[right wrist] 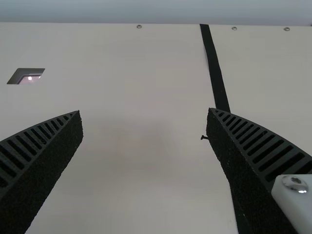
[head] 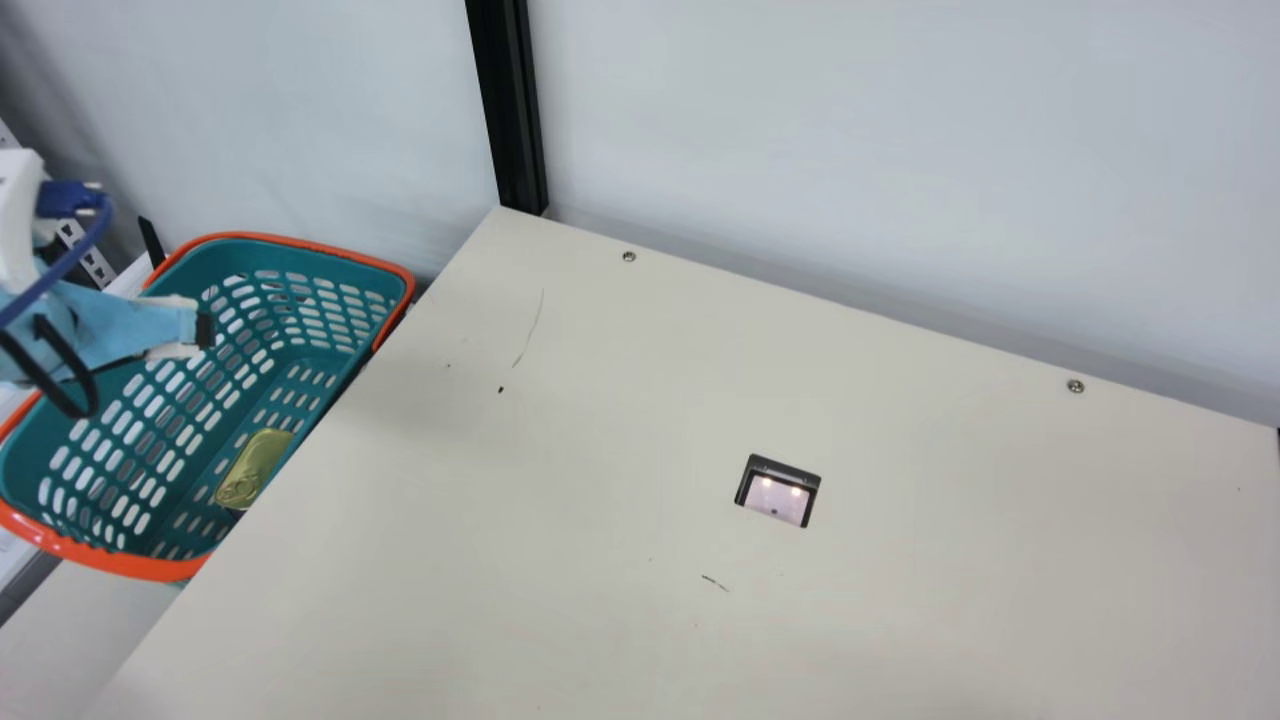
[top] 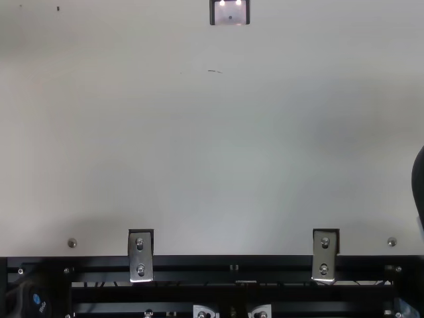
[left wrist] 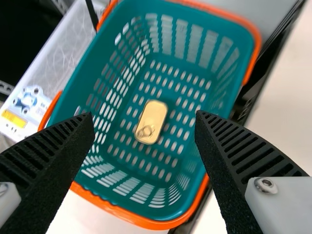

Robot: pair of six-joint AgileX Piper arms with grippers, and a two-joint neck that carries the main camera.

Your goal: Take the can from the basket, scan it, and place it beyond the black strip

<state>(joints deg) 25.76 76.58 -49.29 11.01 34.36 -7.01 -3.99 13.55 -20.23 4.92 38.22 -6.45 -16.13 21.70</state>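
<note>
At the left of the main view, my left gripper (head: 150, 325) hangs over the teal basket (head: 395, 290) with the orange rim. The gold can (head: 254, 468) lies on the basket floor, partly behind the table edge. In the left wrist view my left gripper (left wrist: 145, 116) is open, and the can (left wrist: 151, 122) shows beyond its fingers, untouched. The scanner window (head: 778, 492) is set into the table, with lights on. In the right wrist view my right gripper (right wrist: 145, 114) stands open and empty above the table, near the black strip (right wrist: 214, 68).
The cream table (head: 600, 430) stands beside the basket, backed by a pale wall with a black post (head: 510, 110). Metal brackets (top: 140, 257) sit along the table's front edge. A black part (top: 419, 185) juts in at the top view's right edge.
</note>
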